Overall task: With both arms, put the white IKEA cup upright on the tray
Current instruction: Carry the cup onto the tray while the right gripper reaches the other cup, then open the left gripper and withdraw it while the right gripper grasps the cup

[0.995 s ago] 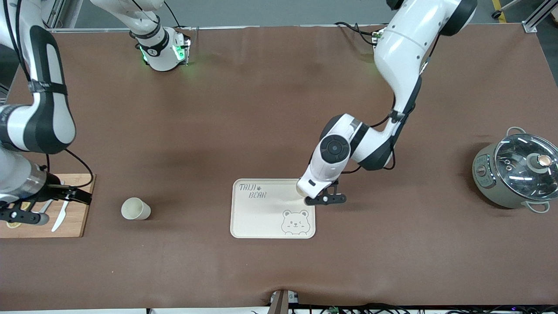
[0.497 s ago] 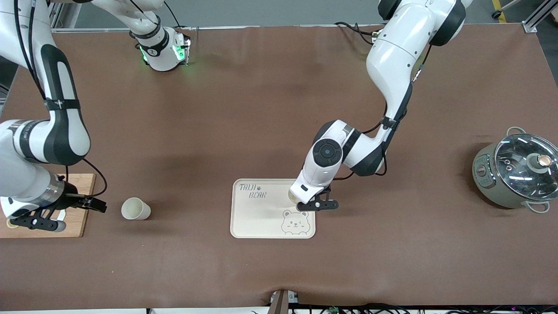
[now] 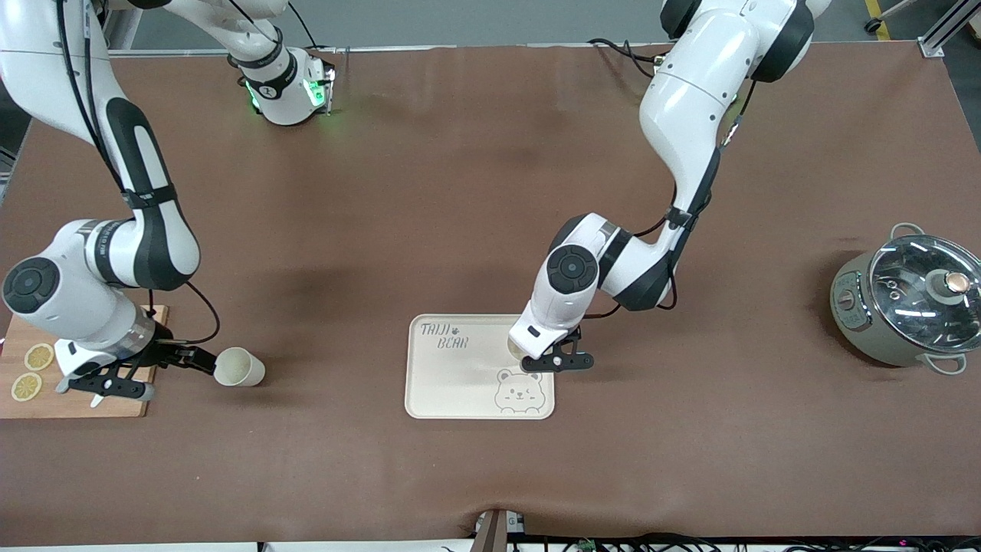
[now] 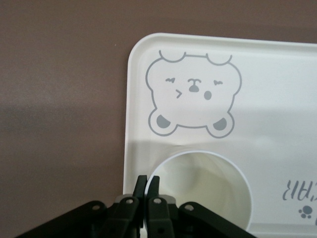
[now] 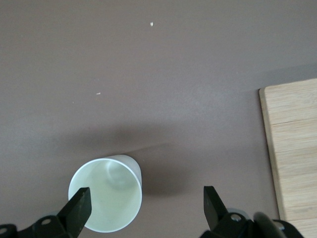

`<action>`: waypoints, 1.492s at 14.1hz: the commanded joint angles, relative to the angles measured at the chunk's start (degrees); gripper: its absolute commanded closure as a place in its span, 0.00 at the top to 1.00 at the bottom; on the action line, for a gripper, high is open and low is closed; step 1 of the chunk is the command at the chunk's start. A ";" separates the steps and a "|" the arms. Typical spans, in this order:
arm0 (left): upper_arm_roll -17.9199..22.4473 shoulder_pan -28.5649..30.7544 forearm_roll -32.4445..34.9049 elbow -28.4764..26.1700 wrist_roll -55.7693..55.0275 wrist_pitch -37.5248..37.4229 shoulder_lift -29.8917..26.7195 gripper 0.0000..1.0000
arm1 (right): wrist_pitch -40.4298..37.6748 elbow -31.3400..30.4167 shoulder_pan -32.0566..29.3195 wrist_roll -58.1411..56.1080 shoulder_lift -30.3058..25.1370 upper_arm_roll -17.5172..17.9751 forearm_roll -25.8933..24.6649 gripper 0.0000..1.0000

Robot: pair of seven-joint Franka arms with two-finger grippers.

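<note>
From high across the desk (image 3: 475, 192) we face both arms; each wrist camera looks down close (the left at the tray (image 3: 452, 383) (image 4: 277, 89) and one cup (image 3: 239, 366) (image 5: 105, 193), the right at another cup and the board).

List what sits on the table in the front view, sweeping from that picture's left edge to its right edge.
Wooden cutting board with lemon slices → right hand, open, at the cup on the table → tray → left hand, shut on the rim of a second cup on the tray → lidded pot.

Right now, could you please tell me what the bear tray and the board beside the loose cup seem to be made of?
The cream-white rectangular tray looks like matte moulded plastic, possibly melamine: smooth, printed bear. The tan rectangular cutting board looks like unfinished wood or bamboo: visible grain, joined strips.
</note>
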 commanded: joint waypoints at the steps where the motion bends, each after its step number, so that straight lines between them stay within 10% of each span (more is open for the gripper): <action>1: 1.07 -0.52 0.94 1.38 -3.94 0.88 1.42 0.55 | 0.86 -0.82 0.26 -0.03 -0.24 -0.04 0.71 1.00; 2: 1.68 -0.68 1.20 1.38 -4.49 0.88 1.25 1.00 | 0.95 -0.82 0.35 -0.03 0.03 -0.04 0.71 1.00; 13: 1.95 3.87 -1.43 1.47 -2.40 -15.54 -9.81 1.00 | 3.84 -0.91 0.96 -0.47 3.28 -0.13 0.27 1.00; 21: 2.39 16.18 -5.04 0.24 29.49 -21.45 -16.77 1.00 | 7.00 -0.91 0.26 -5.57 5.82 -0.04 0.09 1.00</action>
